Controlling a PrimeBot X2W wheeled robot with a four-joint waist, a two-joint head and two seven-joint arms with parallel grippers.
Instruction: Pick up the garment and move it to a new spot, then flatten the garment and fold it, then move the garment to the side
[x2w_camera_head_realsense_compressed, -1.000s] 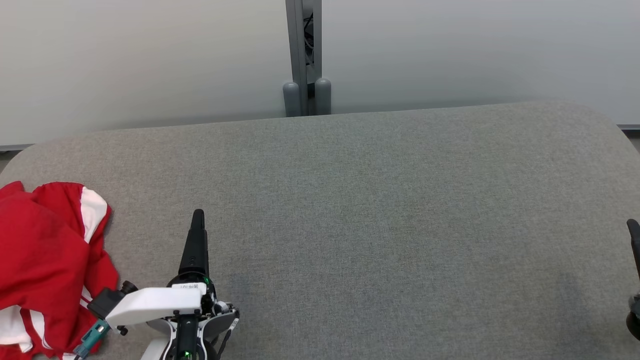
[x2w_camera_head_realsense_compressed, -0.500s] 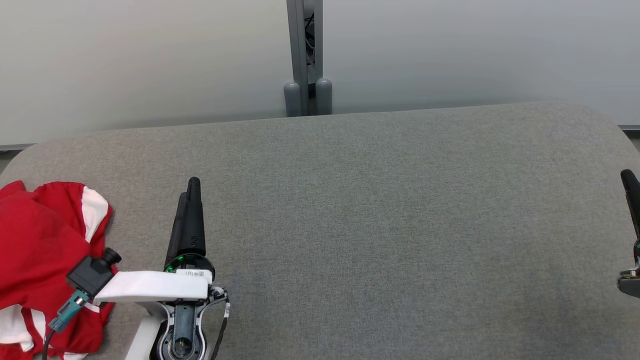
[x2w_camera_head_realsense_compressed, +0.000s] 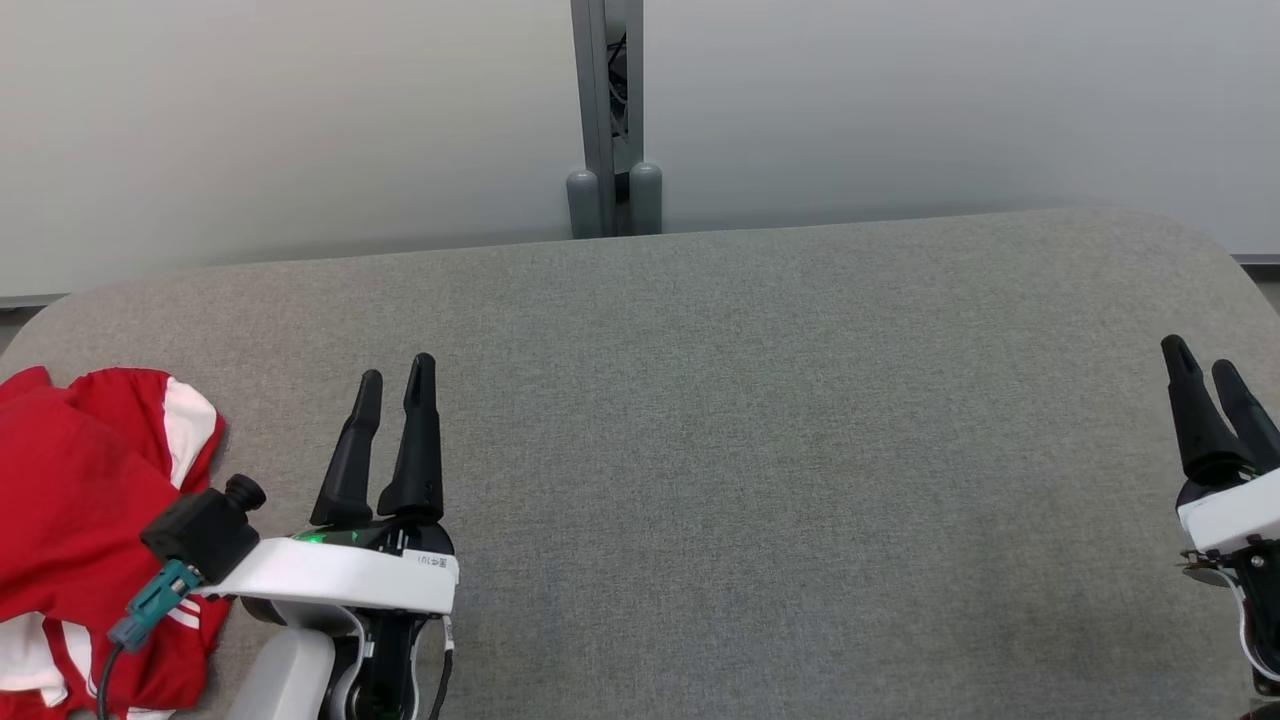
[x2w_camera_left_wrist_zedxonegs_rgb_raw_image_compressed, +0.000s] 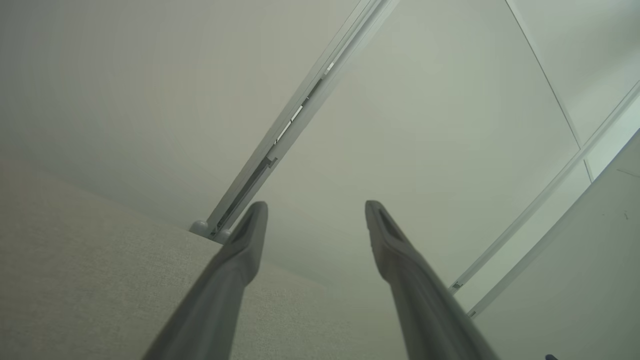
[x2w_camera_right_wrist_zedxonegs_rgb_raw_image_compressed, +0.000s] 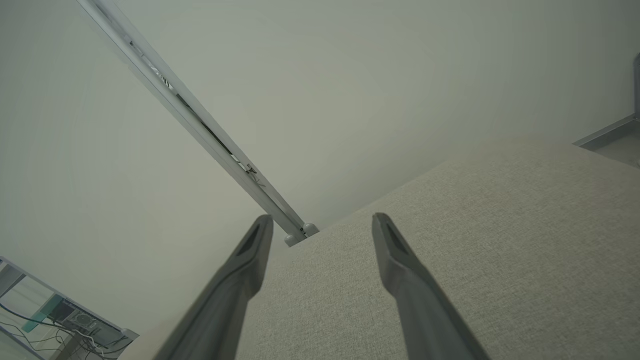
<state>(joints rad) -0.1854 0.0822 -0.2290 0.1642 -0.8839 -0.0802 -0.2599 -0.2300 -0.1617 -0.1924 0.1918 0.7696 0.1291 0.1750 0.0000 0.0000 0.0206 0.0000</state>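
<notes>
Head view: red garment (x2w_camera_head_realsense_compressed: 70, 520) crumpled at the left end of the grey desk (x2w_camera_head_realsense_compressed: 760, 400).

Bunched in soft folds, red throughout, with a white panel on its upper fold and white stripes near the lower hem; cut off by the left frame edge and partly hidden behind the left wrist's camera mount. Just right of it, left gripper (x2w_camera_head_realsense_compressed: 396, 370), empty, fingers a little apart, pointing away across the desk and clear of the cloth. Well apart at the right edge, right gripper (x2w_camera_head_realsense_compressed: 1197, 357), likewise empty with fingers parted. Seen from each wrist, both fingers spread with nothing between them, over grey desk fabric, facing a pale wall panel (x2w_camera_head_realsense_compressed: 300, 120) and metal post (x2w_camera_head_realsense_compressed: 605, 120).
</notes>
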